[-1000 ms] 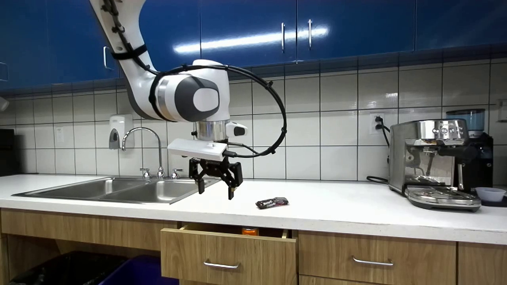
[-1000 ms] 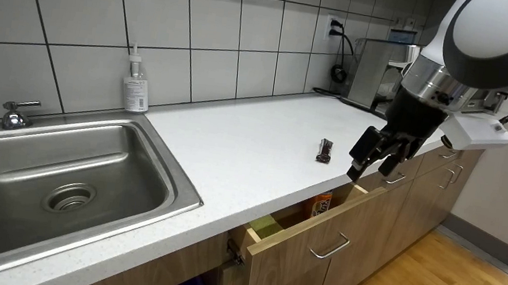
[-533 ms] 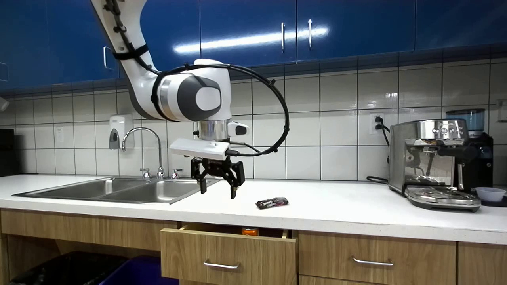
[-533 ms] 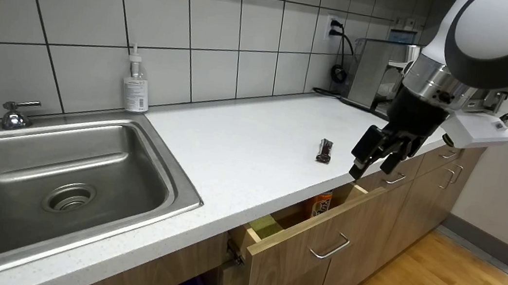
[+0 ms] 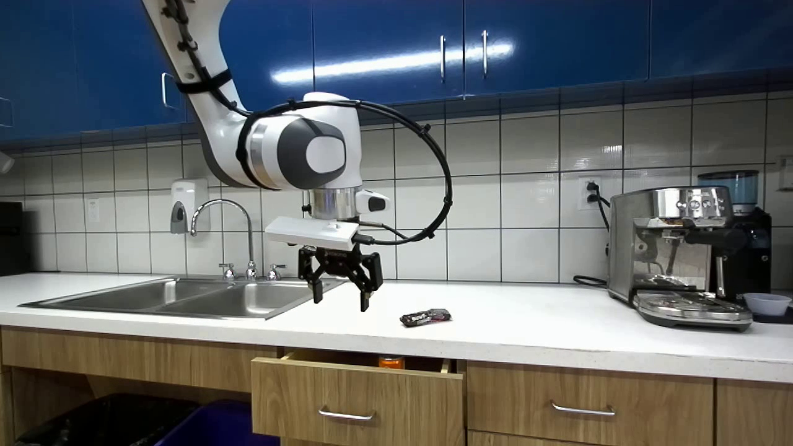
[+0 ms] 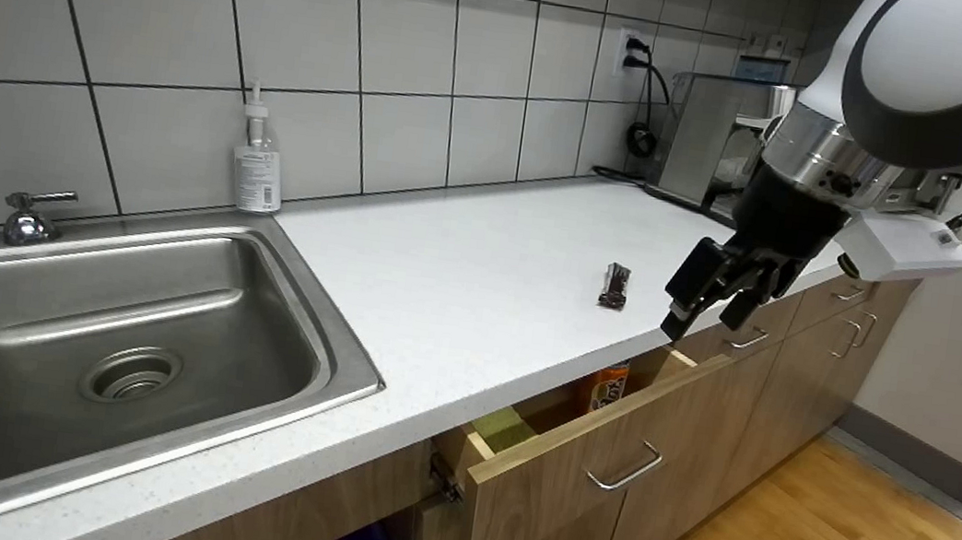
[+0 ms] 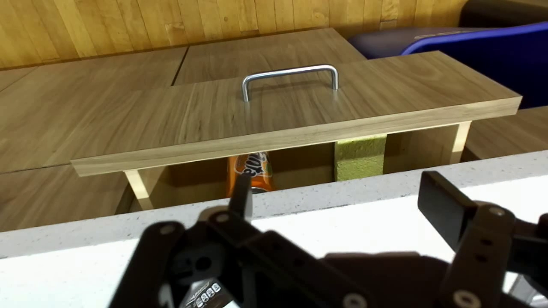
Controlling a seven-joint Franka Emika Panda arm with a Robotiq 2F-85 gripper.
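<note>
Found gripper [image 5: 341,303] hanging in free air over the front edge of the counter [image 5: 526,325], pointed downward, with fingers [image 7: 443,209] spread wide apart and nothing between them. Holds nothing, touches nothing. Noted a slight sideways shift against a second ago, then no visible movement over the last half second. Judged a minor adjustment only, bringing no contact and leaving every object where found.

Located dark wrapped bar [image 5: 425,318] in both exterior views, lying on the counter, set back from the front edge, lower than the fingers and apart from them; partly masked by the gripper in the wrist view. Observed drawer [image 5: 409,396] pulled partway out beneath the counter edge, containing orange can [image 7: 257,167] and yellow-green block [image 7: 359,158], possibly a sponge, with a gap between the two, both only partly visible.

Noted the surface as white, speckled along the front edge, with steel sink [image 6: 351,371] let into it and pump bottle [image 6: 257,176] at the sink's back corner. Noted farther along espresso machine [image 5: 672,248], with black grinder [image 5: 757,248] and white bowl [image 5: 767,305] beside it. Observed tiled wall [image 5: 530,248] behind, under blue cabinets [image 5: 557,49]; wooden floor [image 6: 781,533] and blue bin [image 7: 513,60] lower down.
</note>
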